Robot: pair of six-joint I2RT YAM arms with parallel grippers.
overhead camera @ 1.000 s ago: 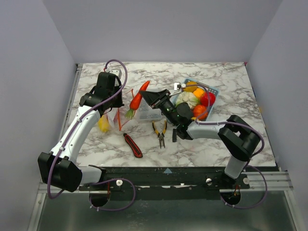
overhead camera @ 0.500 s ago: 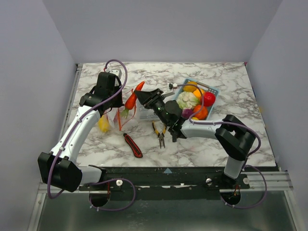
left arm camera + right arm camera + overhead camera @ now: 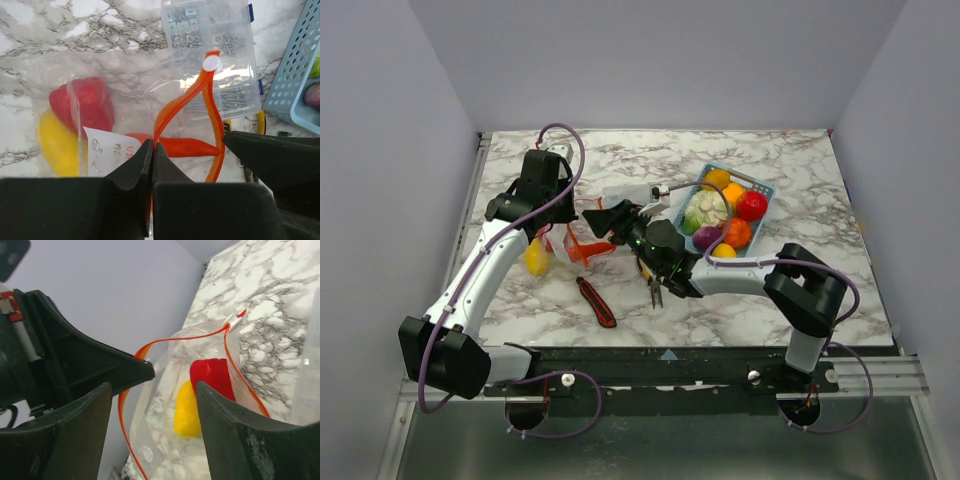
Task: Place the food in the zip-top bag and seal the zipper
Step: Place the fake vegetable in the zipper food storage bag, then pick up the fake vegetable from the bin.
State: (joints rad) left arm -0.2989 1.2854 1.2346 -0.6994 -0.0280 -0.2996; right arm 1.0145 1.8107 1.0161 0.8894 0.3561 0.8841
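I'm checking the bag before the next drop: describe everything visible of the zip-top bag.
The zip-top bag is floppy clear plastic, its mouth open. The red-orange zipper gapes in a loop, ending at a white slider. Inside sit a red piece and a yellow piece; a white printed label shows on it. The left gripper, shut, pinches its mouth edge.

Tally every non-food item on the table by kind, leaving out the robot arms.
zip-top bag: 1
compartment box: 1
basket: 1
pliers: 1
utility knife: 1
small black item: 1
Total: 6
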